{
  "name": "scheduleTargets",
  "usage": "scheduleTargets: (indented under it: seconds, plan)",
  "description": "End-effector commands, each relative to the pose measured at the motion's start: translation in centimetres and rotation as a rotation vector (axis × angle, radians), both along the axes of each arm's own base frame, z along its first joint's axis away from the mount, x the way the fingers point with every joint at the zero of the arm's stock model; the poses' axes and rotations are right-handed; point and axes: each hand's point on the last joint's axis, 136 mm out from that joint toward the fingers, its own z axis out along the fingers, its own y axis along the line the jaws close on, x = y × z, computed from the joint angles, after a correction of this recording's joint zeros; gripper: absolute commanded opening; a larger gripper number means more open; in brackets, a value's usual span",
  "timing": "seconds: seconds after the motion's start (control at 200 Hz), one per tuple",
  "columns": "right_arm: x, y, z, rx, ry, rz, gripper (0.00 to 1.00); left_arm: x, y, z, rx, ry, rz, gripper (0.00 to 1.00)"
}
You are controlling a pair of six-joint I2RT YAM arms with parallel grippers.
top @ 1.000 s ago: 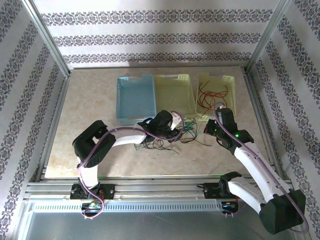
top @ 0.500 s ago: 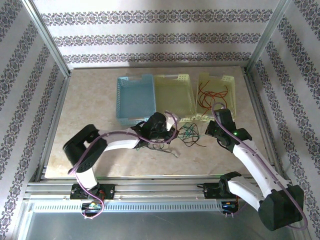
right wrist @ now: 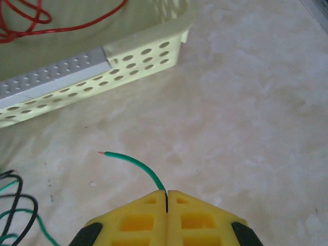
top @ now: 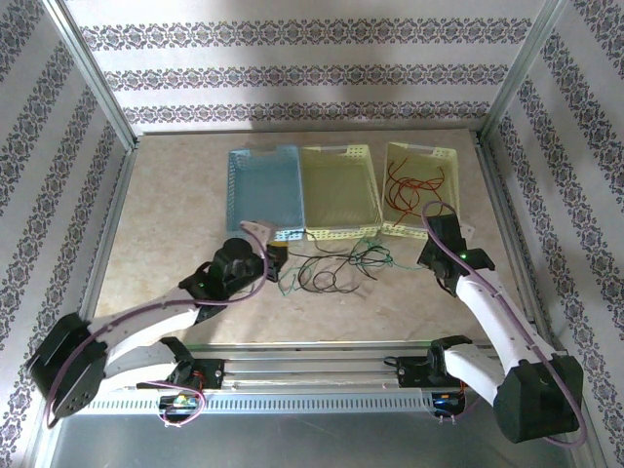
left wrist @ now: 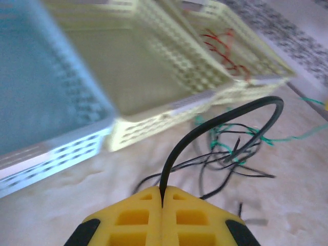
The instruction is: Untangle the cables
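A loose tangle of black and green cables point(top: 336, 265) lies on the table in front of the baskets. My left gripper point(top: 277, 259) sits at its left end. In the left wrist view this gripper point(left wrist: 162, 199) is shut on a black cable point(left wrist: 205, 120) that arches up and over toward the tangle point(left wrist: 230, 154). My right gripper point(top: 426, 257) is at the tangle's right end. There, in the right wrist view, it point(right wrist: 167, 199) pinches a green cable point(right wrist: 139, 167) whose bare tip curls out to the left. Red cables point(top: 414, 185) lie in the right yellow basket.
Three baskets stand in a row behind the tangle: a blue one point(top: 234, 195), a yellow one point(top: 341, 234) in the middle and a second yellow one point(top: 402, 230) on the right. Metal frame posts and patterned walls enclose the table. A rail runs along the near edge.
My left gripper closed on the black cable and drew back to the left, spreading the tangle out. The right gripper stayed shut on the green cable and shifted slightly right.
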Motion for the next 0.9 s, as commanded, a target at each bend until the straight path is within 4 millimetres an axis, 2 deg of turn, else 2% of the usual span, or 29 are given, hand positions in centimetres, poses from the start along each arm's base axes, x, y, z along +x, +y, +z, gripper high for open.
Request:
scheduleTargets:
  seconds: [0.0,0.04,0.09,0.255,0.32,0.355,0.385,0.44,0.475,0.58,0.77,0.894]
  plan:
    - [-0.7,-1.1,-0.5,-0.035,0.033,-0.047,0.00,0.4,5.5,-1.1,0.015,0.042,0.236,0.00]
    - [-0.6,-1.0,-0.4,-0.034,0.032,-0.036,0.00,0.2,6.4,-1.4,0.027,0.047,0.255,0.00]
    - [-0.3,-0.5,-0.4,-0.017,0.028,-0.010,0.00,-0.2,6.4,-1.5,0.058,0.051,0.235,0.00]
    - [1.1,3.3,-0.5,0.117,-0.004,0.151,0.00,-1.7,4.1,-3.0,0.112,0.119,0.051,0.02]
    - [1.1,3.9,-0.4,0.110,0.008,0.174,0.00,-2.2,4.0,-4.0,0.152,0.167,0.025,0.19]
    - [1.1,4.1,-0.4,0.106,0.013,0.185,0.00,-2.4,3.8,-4.4,0.169,0.184,0.009,0.43]
    - [1.2,4.3,-0.2,0.104,0.008,0.189,0.00,-2.5,3.8,-4.8,0.180,0.198,0.007,0.57]
    - [1.2,4.5,-0.1,0.103,0.002,0.193,0.00,-2.3,4.2,-5.4,0.207,0.221,0.045,0.73]
    - [1.3,4.6,0.0,0.105,-0.005,0.192,0.00,-2.3,4.3,-5.8,0.227,0.238,0.057,0.78]
    - [1.4,4.7,0.4,0.104,-0.019,0.191,0.00,-2.9,3.5,-6.7,0.291,0.262,0.023,0.78]
    - [1.7,4.9,0.7,0.108,-0.024,0.194,0.00,-6.3,-1.4,-7.9,0.343,0.314,-0.218,0.72]
    - [1.8,5.3,0.8,0.123,-0.015,0.212,0.00,-7.5,-2.8,-9.8,0.400,0.367,-0.290,0.69]
